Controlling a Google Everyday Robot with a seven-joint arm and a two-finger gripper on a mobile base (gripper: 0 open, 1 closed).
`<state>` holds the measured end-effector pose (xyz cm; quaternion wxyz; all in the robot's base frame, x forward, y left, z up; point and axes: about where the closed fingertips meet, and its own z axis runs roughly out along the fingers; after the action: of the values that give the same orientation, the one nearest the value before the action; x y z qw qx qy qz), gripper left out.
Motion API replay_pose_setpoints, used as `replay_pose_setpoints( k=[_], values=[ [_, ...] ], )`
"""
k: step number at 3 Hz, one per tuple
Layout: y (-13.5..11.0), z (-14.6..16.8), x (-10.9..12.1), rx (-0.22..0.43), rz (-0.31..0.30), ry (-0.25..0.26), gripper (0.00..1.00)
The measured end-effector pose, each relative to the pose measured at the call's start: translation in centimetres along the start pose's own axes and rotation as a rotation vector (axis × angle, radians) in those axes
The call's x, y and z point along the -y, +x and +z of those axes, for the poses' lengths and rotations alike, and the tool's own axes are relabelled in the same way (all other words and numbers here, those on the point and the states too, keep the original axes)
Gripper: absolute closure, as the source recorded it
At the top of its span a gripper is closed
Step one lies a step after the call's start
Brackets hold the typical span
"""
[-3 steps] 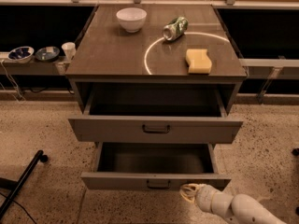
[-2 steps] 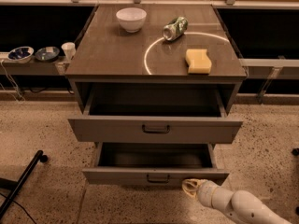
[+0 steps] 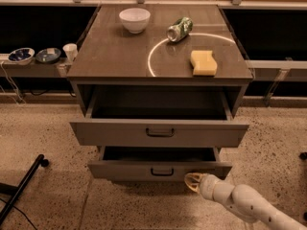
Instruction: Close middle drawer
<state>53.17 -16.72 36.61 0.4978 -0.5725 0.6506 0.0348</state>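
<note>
Hand (image 3: 193, 180) sits low at the right, tip against the front of the middle drawer (image 3: 124, 169), right of its dark handle (image 3: 162, 171). The hand is closed; it holds nothing visible. Its pale arm (image 3: 249, 205) runs off toward the lower right corner.

Middle drawer position: partly open, directly below the top drawer (image 3: 115, 133), which is pulled out farther and has a taller front.

Markings: the green can (image 3: 179, 29) lies on its side on the surface (image 3: 110, 56); its print cannot be read. A white ring line (image 3: 151, 57) is marked on the surface, and the can lies across its upper left arc.

Other items on the surface: a white bowl (image 3: 134, 19) at the back left and a yellow sponge (image 3: 203, 63) inside the ring at the right. On the low shelf (image 3: 29, 70) at the left stand two dark bowls (image 3: 34, 55) and a white cup (image 3: 70, 51).

Change from the earlier frames: the middle drawer front stands farther in, showing less of its interior. The hand has followed it forward, keeping contact at the same spot. Top drawer and surface items are unchanged.
</note>
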Motion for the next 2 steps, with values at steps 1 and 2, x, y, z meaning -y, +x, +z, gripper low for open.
replay_pose_setpoints(
  k=[1, 2],
  values=[
    [0.2, 2.7, 1.7, 0.003, -0.011, 0.012, 1.0],
    [-0.9, 6.7, 4.4, 0.032, -0.018, 0.043, 1.0]
  ],
)
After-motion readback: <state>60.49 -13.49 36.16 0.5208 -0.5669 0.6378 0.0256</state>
